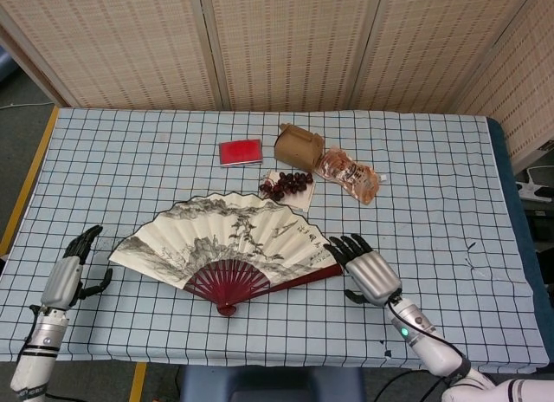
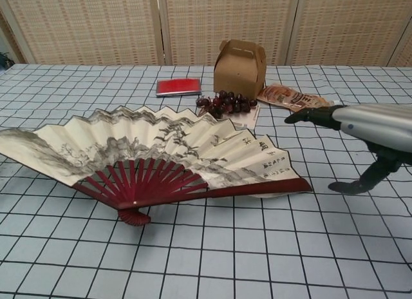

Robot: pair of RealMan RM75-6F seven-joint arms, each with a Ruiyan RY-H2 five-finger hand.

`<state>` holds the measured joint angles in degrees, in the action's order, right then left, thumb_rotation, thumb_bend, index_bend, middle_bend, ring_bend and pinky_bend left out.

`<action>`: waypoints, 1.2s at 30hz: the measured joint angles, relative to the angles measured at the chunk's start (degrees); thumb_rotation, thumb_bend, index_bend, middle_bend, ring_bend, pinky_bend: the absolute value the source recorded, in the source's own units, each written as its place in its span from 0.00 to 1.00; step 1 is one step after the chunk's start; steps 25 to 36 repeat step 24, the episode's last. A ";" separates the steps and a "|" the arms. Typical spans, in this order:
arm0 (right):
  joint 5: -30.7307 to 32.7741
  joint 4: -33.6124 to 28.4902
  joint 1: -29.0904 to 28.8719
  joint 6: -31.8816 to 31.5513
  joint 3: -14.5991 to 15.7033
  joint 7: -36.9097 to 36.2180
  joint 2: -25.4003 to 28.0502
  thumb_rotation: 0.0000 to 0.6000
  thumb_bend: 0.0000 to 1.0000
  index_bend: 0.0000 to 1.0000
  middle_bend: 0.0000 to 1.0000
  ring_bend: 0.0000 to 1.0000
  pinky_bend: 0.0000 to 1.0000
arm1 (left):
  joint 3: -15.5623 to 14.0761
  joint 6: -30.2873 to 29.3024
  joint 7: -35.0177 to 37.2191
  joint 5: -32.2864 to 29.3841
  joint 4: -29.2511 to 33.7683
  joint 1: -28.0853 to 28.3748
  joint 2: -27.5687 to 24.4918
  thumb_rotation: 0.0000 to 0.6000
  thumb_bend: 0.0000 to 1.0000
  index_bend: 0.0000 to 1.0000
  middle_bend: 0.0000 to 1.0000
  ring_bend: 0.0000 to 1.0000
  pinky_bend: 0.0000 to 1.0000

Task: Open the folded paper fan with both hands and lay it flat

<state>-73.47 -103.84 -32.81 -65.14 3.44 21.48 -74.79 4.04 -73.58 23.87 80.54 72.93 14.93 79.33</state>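
The paper fan point(image 1: 227, 246) lies spread wide and flat on the checked tablecloth, its painted leaf up and its dark red ribs meeting at the pivot point(image 1: 227, 309) near the front edge; the chest view shows the fan point(image 2: 148, 154) across the middle. My right hand point(image 1: 367, 273) hovers just right of the fan's right end, fingers apart, holding nothing; in the chest view the right hand point(image 2: 360, 141) stands clear of the fan. My left hand point(image 1: 69, 276) sits off the fan's left tip, apart from it and empty. The chest view does not show the left hand.
Behind the fan lie a red booklet point(image 1: 240, 152), a brown paper box point(image 1: 299, 145), a bunch of dark grapes point(image 1: 286, 184) on a card, and a clear snack packet point(image 1: 347, 175). The table's front edge point(image 1: 260, 360) runs just below the fan's pivot.
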 measured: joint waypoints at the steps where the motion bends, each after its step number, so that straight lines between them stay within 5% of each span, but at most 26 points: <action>1: -1.45 -0.33 0.98 -1.94 0.23 -0.67 1.27 1.00 0.19 0.00 0.00 0.00 0.00 | -0.13 0.88 -2.18 -0.90 1.25 0.05 -1.22 1.00 0.43 0.00 0.00 0.00 0.08; 9: -9.36 -1.20 6.70 -8.13 2.74 -4.61 7.63 1.00 0.19 0.00 0.00 0.00 0.00 | -0.20 2.85 -34.17 -10.09 12.62 -0.10 -7.98 1.00 0.43 0.00 0.00 0.00 0.08; 13: -11.57 -0.50 10.51 -13.73 3.60 -3.59 8.76 1.00 0.19 0.00 0.00 0.00 0.00 | -0.30 0.85 -41.85 -8.71 14.72 -0.90 -9.42 1.00 0.43 0.00 0.00 0.00 0.08; 17: -12.64 2.23 16.55 -21.11 4.45 -3.23 9.08 1.00 0.19 0.00 0.00 0.00 0.00 | -0.99 -3.91 -39.86 -3.39 15.76 -2.52 -10.76 1.00 0.43 0.00 0.00 0.00 0.07; 22: -11.85 7.34 24.16 -28.72 4.50 -6.09 9.55 1.00 0.19 0.00 0.00 0.00 0.00 | -1.91 -12.23 -27.77 4.97 15.79 -5.06 -11.71 1.00 0.43 0.00 0.00 0.00 0.06; 36: -11.24 7.98 24.71 -28.85 3.87 -8.19 10.10 1.00 0.19 0.00 0.00 0.00 0.00 | -2.22 -15.06 -24.73 7.43 15.55 -6.17 -11.94 1.00 0.43 0.00 0.00 0.00 0.06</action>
